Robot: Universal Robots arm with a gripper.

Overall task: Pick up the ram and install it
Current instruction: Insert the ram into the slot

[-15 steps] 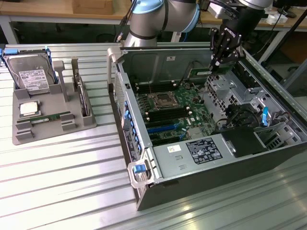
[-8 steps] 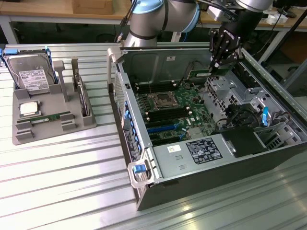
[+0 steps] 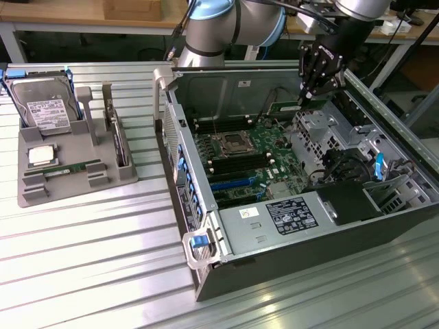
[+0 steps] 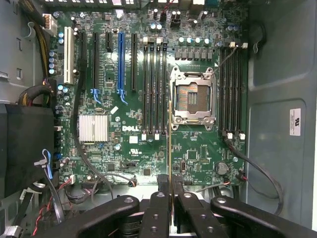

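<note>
1. gripper [image 3: 306, 94] hangs over the open computer case [image 3: 288, 271], jaws pinching the ram [image 3: 281, 106].
2. wrist view: the ram [image 4: 170, 144] sticks out edge-on from the fingers [image 4: 158, 203], over the motherboard [image 4: 198, 153].
3. it lines up between the dark memory slots [image 4: 154, 89] and the empty processor socket [image 4: 191, 98], not seated.

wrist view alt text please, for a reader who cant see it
The tool is clamped on the ram, seen edge-on as a thin strip held over a green motherboard inside an open computer case. On the board are black memory slots, an empty CPU socket and a silver heatsink.
</note>
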